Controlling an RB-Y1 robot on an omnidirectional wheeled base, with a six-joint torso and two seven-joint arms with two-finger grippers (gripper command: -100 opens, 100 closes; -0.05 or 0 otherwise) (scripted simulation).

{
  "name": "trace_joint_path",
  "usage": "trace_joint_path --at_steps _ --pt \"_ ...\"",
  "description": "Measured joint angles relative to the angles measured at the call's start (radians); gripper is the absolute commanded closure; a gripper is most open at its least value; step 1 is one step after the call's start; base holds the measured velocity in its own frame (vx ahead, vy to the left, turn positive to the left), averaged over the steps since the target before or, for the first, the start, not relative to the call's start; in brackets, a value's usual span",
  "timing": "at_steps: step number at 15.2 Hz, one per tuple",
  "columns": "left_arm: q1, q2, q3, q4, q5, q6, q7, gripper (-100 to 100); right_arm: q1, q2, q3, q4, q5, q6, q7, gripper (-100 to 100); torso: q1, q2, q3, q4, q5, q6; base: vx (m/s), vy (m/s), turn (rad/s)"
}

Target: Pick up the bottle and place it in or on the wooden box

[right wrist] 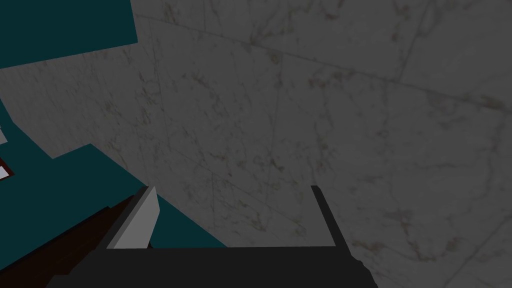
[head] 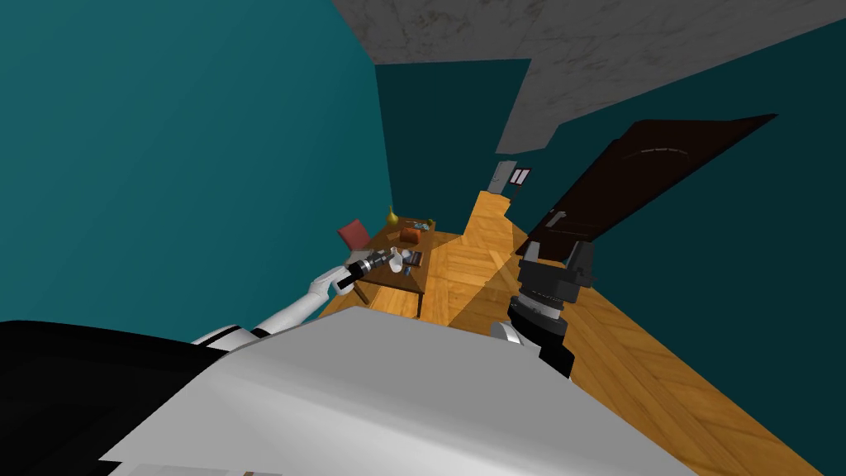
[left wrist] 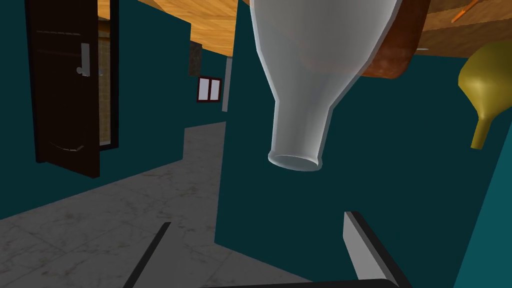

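Bottle (left wrist: 310,60) of pale grey, glassy material, its broad body tapering through sloped shoulders to a short, round-mouthed neck, is at the near part of a small brown wooden table (head: 396,285). Just behind it is the reddish-brown wooden box (left wrist: 395,45) with rounded corners. An olive-yellow, long-necked vase (left wrist: 487,90) stands apart to one side. The left gripper (left wrist: 258,220) is spread wide and holds nothing; the bottle lies ahead of its fingertips, untouched. The right gripper (right wrist: 232,187), well away from the table, is likewise spread and empty.
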Motion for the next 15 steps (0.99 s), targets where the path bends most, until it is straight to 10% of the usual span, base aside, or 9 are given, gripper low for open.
trace_joint_path --at_steps 12,13,15 --pt "-0.012 -0.014 -0.024 0.116 -0.064 0.056 -0.085 -100 0.000 0.000 0.000 0.000 0.000 0.000 0.000 0 0.001 -0.006 -0.004 -0.001 0.000 0.000 0.060 0.003 -0.083" --pt "-0.012 -0.014 -0.024 0.116 -0.064 0.056 -0.086 100 0.000 0.000 0.000 0.000 0.000 0.000 0.000 0 0.001 -0.004 -0.002 -0.001 0.000 0.000 0.012 0.003 -0.001" --pt "-0.012 -0.014 -0.023 0.116 -0.064 0.057 -0.086 100 0.000 0.000 0.000 0.000 0.000 0.000 0.000 0 0.000 -0.001 -0.001 -0.001 0.000 0.000 0.004 0.002 0.003"
